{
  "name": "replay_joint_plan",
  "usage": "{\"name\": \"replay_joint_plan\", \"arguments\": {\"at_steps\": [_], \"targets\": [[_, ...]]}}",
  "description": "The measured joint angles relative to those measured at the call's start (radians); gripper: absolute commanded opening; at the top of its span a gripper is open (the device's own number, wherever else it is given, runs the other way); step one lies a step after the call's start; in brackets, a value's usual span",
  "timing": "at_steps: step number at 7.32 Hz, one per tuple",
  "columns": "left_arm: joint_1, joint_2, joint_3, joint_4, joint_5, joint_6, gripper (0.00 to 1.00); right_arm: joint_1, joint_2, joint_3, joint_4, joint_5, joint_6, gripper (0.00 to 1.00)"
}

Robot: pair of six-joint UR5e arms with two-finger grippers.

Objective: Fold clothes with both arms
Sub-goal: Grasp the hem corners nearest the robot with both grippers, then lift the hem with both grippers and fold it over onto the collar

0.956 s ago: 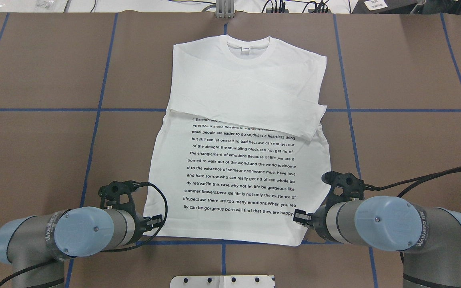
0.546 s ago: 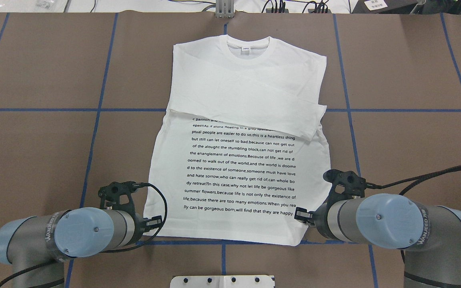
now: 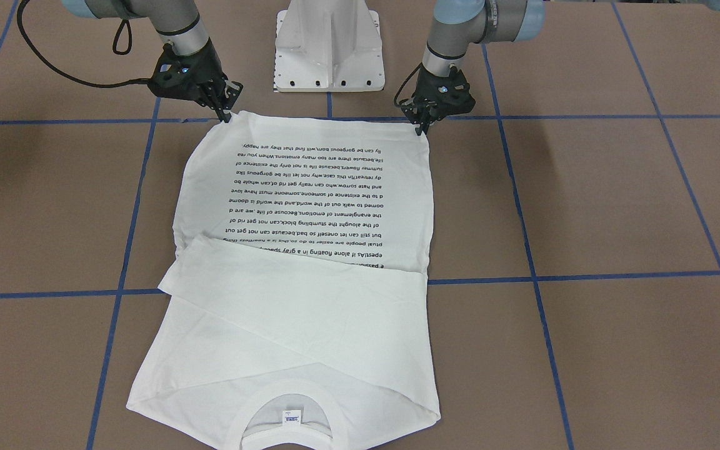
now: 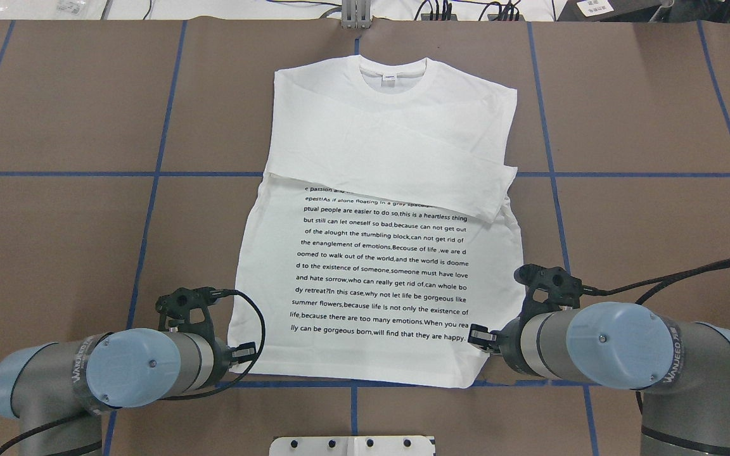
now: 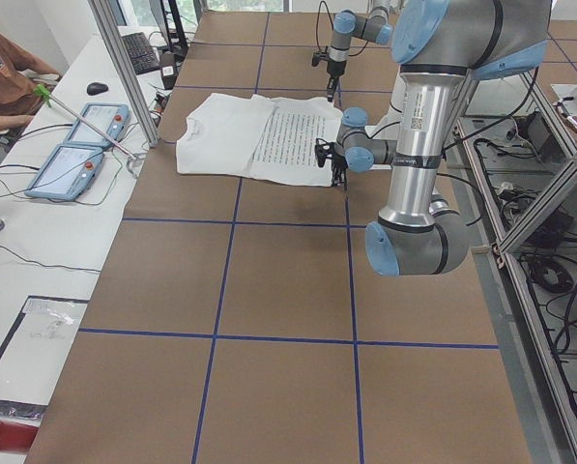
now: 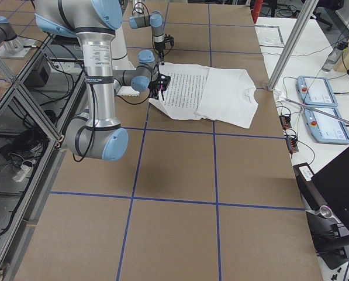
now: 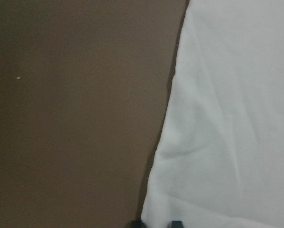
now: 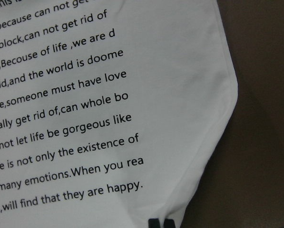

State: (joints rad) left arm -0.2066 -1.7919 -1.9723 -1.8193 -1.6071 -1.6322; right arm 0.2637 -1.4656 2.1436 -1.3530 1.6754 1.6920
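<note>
Right gripper [image 4: 475,336]: clamped on the white long-sleeved printed cotton shirt [image 4: 371,139], hem corner.
Left gripper [image 4: 249,349]: parted astride the other corner; we expect a paired lift.

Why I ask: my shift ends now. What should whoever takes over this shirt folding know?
Left gripper: at the shirt's near hem corner; cannot tell whether its jaws grip.
Right gripper: jaws shut on the other hem corner.
Done: sleeves folded in across the chest, shirt flat, text up.
Left: probably carry the hem up to the collar.
</note>
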Motion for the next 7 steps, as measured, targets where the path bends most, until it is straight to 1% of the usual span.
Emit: {"name": "replay_joint_plan", "arguments": {"at_steps": [2, 3, 5, 7], "targets": [[0.004, -0.001, -0.013, 0.0, -0.001, 0.0, 0.0, 0.004, -0.003, 0.006, -0.002, -0.007, 0.001, 0.0], [0.004, -0.001, -0.039, 0.008, -0.001, 0.0, 0.0, 0.008, -0.005, 0.018, -0.003, -0.007, -0.001, 0.0], [0.011, -0.001, -0.136, 0.076, -0.003, 0.0, 0.0, 0.004, -0.021, 0.08, -0.002, 0.004, -0.011, 0.0], [0.068, -0.002, -0.263, 0.138, -0.004, 0.0, 0.0, -0.038, -0.051, 0.172, -0.002, 0.032, -0.013, 0.0]]}}
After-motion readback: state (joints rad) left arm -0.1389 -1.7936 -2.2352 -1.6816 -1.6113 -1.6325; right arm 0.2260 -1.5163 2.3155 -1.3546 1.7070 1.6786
